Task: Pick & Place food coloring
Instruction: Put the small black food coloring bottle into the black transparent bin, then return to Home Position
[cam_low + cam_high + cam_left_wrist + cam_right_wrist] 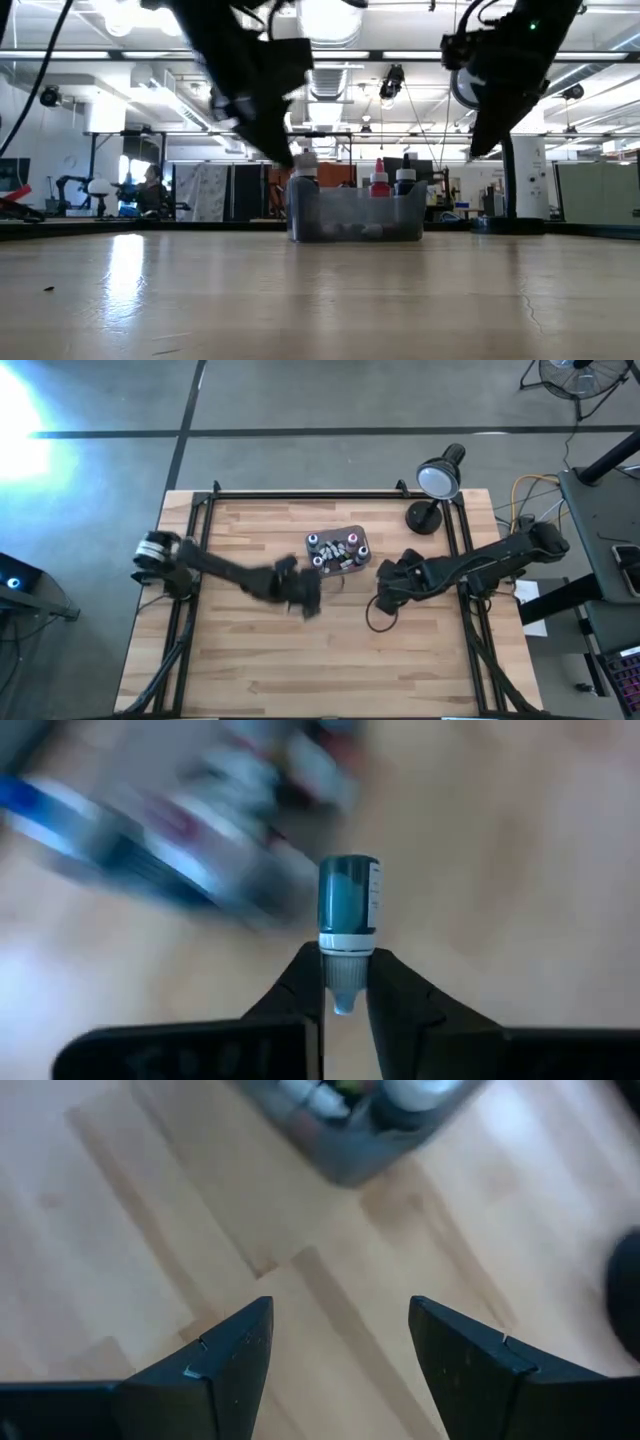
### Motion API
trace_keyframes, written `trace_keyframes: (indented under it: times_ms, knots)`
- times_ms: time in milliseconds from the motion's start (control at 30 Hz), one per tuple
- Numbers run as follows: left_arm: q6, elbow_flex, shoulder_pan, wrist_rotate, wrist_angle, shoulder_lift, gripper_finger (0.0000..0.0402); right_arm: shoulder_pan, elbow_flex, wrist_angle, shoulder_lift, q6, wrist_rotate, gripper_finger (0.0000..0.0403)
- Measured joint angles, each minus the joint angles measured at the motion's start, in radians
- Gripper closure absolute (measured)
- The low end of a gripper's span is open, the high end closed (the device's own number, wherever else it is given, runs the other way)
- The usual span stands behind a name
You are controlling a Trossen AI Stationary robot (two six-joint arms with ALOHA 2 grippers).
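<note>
- Left gripper (343, 995) was clamped on a single food-coloring bottle (347, 925), gripping it at the capped end, the blue-tinted body projecting beyond the fingers. In the high view this gripper (305, 598) stood above the table (250, 660), just short of the tub (337, 549), on the tub's left and nearer side.
- Tub sat near the middle of the table's far half and held several more bottles (379, 180) standing upright; an exact count could not be made.
- Right gripper (335, 1345) hung idle with its fingers spread wide and nothing between them, over bare wood just to the right of the tub.
- Lamp (438, 478) stood at the far right corner, apart from the work.
- Judgement on progress: one bottle was in transit. Whether it was being taken from the tub or brought to it could not be determined. No loose bottles were visible on the tabletop.
</note>
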Motion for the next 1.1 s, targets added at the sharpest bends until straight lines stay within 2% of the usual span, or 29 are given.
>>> trace_keyframes:
  times_ms: [67, 133, 267, 333, 533, 733, 833, 1000, 1100]
  knots:
    - [0.053, 0.005, 0.086, -0.014, 0.046, -0.043, 0.038, 0.0, 0.0, -0.025, -0.03, 0.035, 0.029, 0.0175]
    - [0.105, 0.013, 0.159, 0.014, 0.122, -0.086, 0.038, -0.001, 0.0, -0.055, -0.062, 0.082, 0.052, 0.0175]
    - [0.177, 0.019, 0.265, 0.217, 0.287, -0.118, 0.0367, -0.001, -0.007, -0.101, -0.103, 0.154, 0.053, 0.0175]
    - [0.181, 0.018, 0.305, 0.231, 0.313, -0.097, 0.0352, 0.0, -0.014, -0.109, -0.117, 0.183, 0.053, 0.0175]
    - [0.17, 0.085, 0.346, 0.207, 0.227, -0.084, 0.0291, 0.0, -0.025, -0.106, -0.122, 0.24, 0.048, 0.0175]
    - [0.134, 0.28, 0.329, 0.162, 0.006, -0.123, 0.0266, -0.002, -0.026, -0.098, -0.118, 0.224, 0.055, 0.0175]
    - [0.096, 0.41, 0.318, 0.161, -0.137, -0.145, 0.0265, -0.007, -0.024, -0.052, -0.12, 0.14, 0.057, 0.0175]
    - [0.078, 0.558, 0.315, 0.155, -0.347, -0.177, 0.0264, -0.103, 0.099, -0.015, -0.165, -0.243, -0.186, 0.0175]
    - [0.05, 0.576, 0.315, 0.124, -0.407, -0.225, 0.0264, -0.189, 0.2, -0.026, -0.208, -0.395, -0.171, 0.0175]
